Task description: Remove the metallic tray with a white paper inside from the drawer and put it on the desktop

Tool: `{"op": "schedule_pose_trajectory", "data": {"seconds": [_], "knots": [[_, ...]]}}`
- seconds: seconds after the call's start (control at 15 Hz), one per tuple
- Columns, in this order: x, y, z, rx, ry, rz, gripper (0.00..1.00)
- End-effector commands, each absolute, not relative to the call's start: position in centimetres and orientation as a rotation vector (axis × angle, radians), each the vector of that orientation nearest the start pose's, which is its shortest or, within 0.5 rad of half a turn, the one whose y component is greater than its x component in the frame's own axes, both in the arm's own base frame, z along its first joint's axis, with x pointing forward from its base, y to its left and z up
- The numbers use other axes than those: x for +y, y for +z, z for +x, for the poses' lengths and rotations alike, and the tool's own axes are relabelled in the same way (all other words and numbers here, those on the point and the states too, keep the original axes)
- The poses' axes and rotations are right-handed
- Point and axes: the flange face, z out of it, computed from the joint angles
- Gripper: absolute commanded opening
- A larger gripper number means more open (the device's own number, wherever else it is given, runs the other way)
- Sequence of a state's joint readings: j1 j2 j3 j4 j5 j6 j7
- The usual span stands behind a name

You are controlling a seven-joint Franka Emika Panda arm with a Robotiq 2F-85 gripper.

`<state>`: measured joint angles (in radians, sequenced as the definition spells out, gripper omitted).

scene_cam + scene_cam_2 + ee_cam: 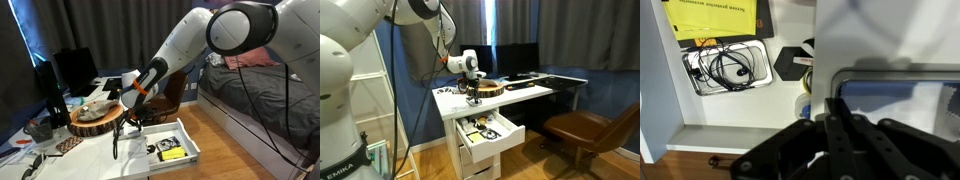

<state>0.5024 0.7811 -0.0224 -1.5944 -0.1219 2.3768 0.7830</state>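
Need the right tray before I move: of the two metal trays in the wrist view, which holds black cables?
The smaller tray at upper left, below the yellow-and-black item. The metallic tray at the fingers shows white paper and a blue band.

In the wrist view the metallic tray was blurred and cut off by the right edge, and its white paper was only a pale smear. The top edge cut the yellow-and-black item. In an exterior view the pincer was too small to read, and the things in the drawer too.
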Motion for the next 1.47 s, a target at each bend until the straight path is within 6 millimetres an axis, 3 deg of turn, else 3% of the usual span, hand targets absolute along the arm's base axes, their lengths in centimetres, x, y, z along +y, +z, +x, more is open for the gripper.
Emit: {"op": "schedule_pose_trajectory", "data": {"seconds": [0.0,0.33,0.6,1.0,1.4], "knots": [[33.2,17.2,62.7,0.348,-0.114,-3.232,0.36],[32.2,19.7,62.5,0.303,-0.047,-3.213,0.70],[27.9,22.2,61.7,0.184,0.010,-3.201,0.97],[19.7,23.9,58.2,-0.159,0.111,-3.105,1.00],[14.4,24.1,54.2,-0.512,0.186,-2.935,1.00]]}}
